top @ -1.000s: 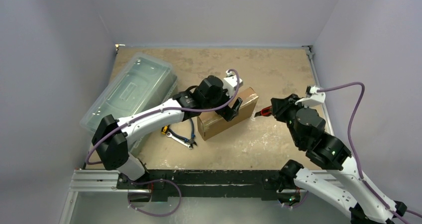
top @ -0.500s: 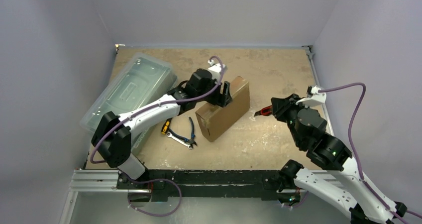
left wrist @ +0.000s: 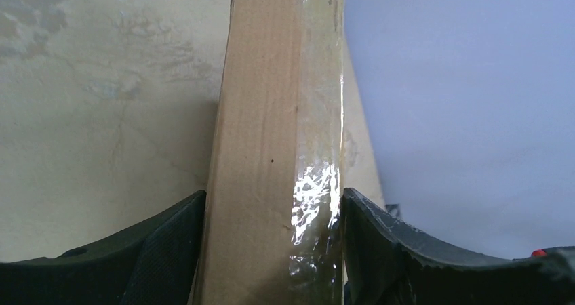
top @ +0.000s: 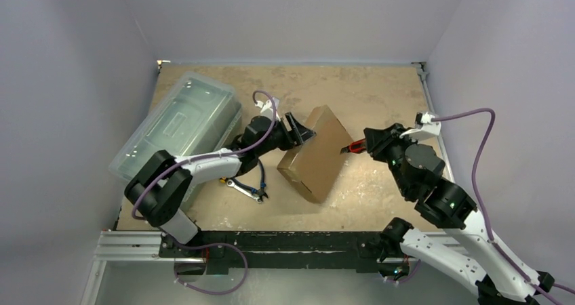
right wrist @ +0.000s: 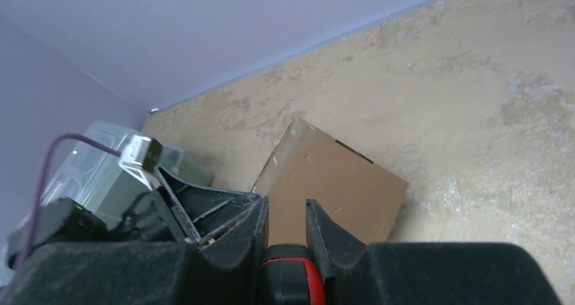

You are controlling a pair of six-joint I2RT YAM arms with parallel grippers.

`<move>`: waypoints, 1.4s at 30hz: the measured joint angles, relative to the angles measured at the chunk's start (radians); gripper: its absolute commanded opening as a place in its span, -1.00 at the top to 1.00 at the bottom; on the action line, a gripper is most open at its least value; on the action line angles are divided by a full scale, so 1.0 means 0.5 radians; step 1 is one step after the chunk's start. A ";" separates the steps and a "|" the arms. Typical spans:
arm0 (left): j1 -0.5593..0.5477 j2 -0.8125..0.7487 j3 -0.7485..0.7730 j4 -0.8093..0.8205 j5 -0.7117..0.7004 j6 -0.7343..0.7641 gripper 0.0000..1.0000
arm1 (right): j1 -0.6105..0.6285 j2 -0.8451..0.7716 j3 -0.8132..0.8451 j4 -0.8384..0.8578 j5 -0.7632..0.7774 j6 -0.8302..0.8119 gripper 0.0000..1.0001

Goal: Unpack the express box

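Note:
The express box (top: 320,154) is a flat brown cardboard box, tipped up on edge in mid-table. My left gripper (top: 298,130) is open around its upper left edge; in the left wrist view both fingers flank the taped narrow side of the box (left wrist: 274,183). My right gripper (top: 369,144) is shut on a red and black cutter (top: 354,148) whose tip is at the box's right face. In the right wrist view the cutter (right wrist: 286,278) sits between the jaws, with the box (right wrist: 332,186) just ahead.
A large translucent greenish plastic bin (top: 177,125) with its lid on lies at the left. Pliers with blue handles (top: 249,183) lie on the table below the left arm. Walls close in the table on three sides.
My left gripper has turned the box, already up on edge, to a slant. My right gripper with the cutter has moved slightly up and left to the box.

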 measured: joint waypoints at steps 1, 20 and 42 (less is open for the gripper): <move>0.000 0.034 -0.053 0.113 -0.001 -0.094 -0.45 | 0.000 0.004 0.007 0.014 0.002 -0.002 1.00; -0.076 -0.071 0.024 -0.542 -0.259 0.275 -0.90 | 0.000 0.260 0.076 0.086 0.041 -0.074 1.00; -0.275 -0.146 -0.347 -0.481 0.048 0.495 -0.84 | -0.791 1.128 -0.126 0.410 -0.291 -0.329 1.00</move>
